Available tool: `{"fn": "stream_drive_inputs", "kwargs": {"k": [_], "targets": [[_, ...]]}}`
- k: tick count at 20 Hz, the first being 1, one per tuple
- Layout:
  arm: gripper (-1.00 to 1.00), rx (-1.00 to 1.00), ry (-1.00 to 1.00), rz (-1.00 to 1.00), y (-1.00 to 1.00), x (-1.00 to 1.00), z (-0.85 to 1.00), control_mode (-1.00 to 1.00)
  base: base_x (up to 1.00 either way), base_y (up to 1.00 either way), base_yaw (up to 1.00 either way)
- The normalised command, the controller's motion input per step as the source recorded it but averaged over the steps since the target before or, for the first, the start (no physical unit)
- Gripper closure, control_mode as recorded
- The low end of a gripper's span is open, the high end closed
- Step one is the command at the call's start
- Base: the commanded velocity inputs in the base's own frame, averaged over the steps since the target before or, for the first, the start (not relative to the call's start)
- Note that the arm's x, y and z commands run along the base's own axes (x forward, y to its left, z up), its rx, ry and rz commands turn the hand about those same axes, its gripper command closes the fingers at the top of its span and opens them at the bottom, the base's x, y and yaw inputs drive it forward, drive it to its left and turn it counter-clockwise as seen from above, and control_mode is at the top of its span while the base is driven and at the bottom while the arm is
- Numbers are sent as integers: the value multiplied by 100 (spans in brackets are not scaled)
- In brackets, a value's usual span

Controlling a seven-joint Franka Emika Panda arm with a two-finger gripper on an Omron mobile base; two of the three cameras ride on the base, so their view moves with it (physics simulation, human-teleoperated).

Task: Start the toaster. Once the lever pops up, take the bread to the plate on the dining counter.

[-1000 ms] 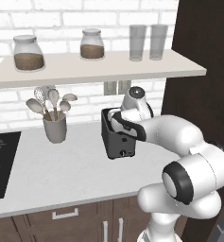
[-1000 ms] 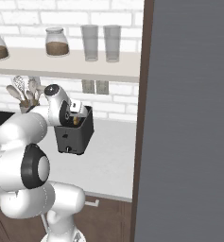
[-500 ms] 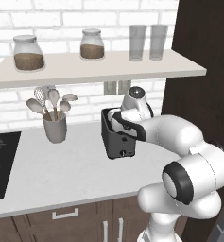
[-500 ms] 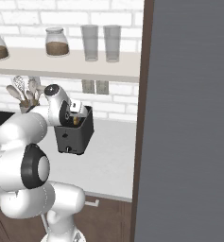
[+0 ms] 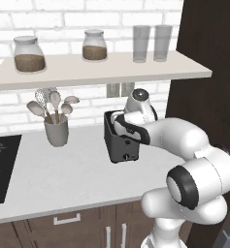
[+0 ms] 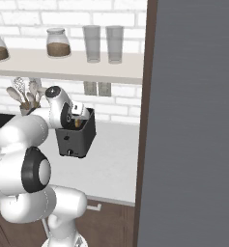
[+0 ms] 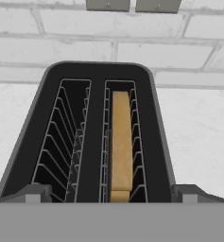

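The dark toaster (image 5: 122,145) stands on the brick-backed worktop near the wall, also seen as the toaster (image 6: 76,137) from the other side. My gripper (image 6: 78,115) hovers just above its top, open. In the hand view I look straight down into the toaster (image 7: 97,75). The bread (image 7: 121,146) stands on edge in its right slot, and the left slot is empty. My gripper (image 7: 111,194) has its fingertips (image 7: 35,193) far apart, one at each side of the toaster's near end, with nothing between them. The plate and the dining counter are out of view.
A grey utensil cup (image 5: 56,131) stands left of the toaster, and a black cooktop (image 5: 0,169) lies at the far left. A shelf (image 5: 102,70) with jars and glasses hangs overhead. A tall dark cabinet panel (image 6: 193,120) bounds the worktop on the right.
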Motion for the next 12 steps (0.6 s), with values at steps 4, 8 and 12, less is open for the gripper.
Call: {"fn": "stream_drive_inputs", "kwargs": {"k": [4,8,12], "targets": [[-100,0,0,0,0,0,0,-100,0,0,0],[-100,0,0,0,0,0,0,-100,0,0,0],[-100,0,0,0,0,0,0,-100,0,0,0]]}}
